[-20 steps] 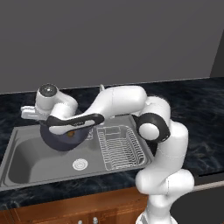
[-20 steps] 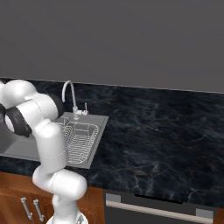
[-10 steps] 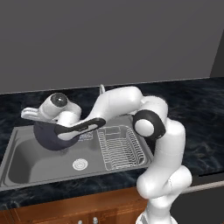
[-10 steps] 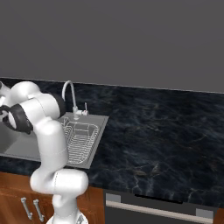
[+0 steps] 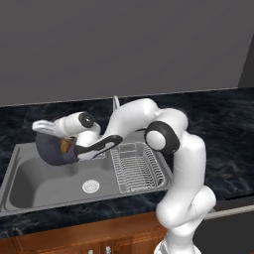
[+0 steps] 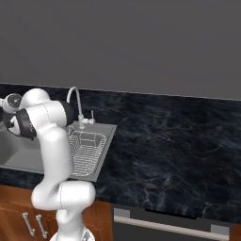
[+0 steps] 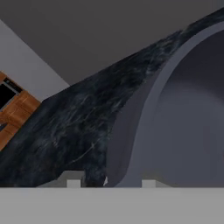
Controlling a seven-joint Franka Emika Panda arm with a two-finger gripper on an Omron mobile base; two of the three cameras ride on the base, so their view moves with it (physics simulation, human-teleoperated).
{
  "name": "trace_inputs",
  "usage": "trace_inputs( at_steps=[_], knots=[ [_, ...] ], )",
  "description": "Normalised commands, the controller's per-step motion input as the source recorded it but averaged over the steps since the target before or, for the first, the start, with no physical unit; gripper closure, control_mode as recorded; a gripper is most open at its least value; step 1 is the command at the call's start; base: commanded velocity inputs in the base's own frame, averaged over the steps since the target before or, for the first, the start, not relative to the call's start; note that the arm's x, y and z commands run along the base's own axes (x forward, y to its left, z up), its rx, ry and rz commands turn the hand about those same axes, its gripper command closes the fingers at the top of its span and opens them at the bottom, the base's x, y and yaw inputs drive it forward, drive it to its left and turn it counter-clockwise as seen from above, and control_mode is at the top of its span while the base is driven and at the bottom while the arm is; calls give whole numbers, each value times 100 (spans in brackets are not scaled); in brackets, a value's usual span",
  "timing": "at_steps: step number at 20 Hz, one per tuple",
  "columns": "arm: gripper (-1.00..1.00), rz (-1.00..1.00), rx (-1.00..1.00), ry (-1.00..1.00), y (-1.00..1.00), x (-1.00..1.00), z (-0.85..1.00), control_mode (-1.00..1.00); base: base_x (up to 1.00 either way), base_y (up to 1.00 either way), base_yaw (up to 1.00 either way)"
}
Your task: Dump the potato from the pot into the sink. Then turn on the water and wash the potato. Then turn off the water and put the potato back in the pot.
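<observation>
The dark blue-grey pot (image 5: 51, 151) hangs tipped on its side over the left part of the sink (image 5: 34, 184), its mouth turned to the right. The brown-orange potato (image 5: 65, 145) shows at the pot's mouth, still inside it. My gripper (image 5: 43, 130) is shut on the pot's upper rim. In the hand view the pot's rim and inner wall (image 7: 183, 113) curve up from between my fingertips, where my gripper (image 7: 111, 183) clamps the rim. The sink's round white drain (image 5: 90, 186) lies below and to the right of the pot.
A wire rack (image 5: 136, 167) fills the sink's right side. The curved silver faucet (image 6: 73, 98) stands behind the basin. Black marble counter (image 6: 164, 141) stretches to the right, with wooden cabinet fronts (image 6: 19, 216) below.
My arm has carried the pot to the left over the basin and tipped it further onto its side. The grip on the rim has not changed.
</observation>
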Motion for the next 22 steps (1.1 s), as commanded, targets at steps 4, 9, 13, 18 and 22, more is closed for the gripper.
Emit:
trace_inputs(
  at_steps=[4, 9, 13, 18, 22],
  knots=[
    [100, 4, 16, -10, 0, 18, -1, -100, 0, 0, 0],
    [100, 0, 13, -5, 0, 5, -7, -100, 0, 0, 0],
    [100, 0, 15, -2, 0, 1, -9, -100, 0, 0, 0],
    [100, 0, 17, -3, -2, 0, -1, -100, 0, 0, 0],
    [100, 0, 16, -6, -7, 0, 0, -100, 0, 0, 0]
  ],
)
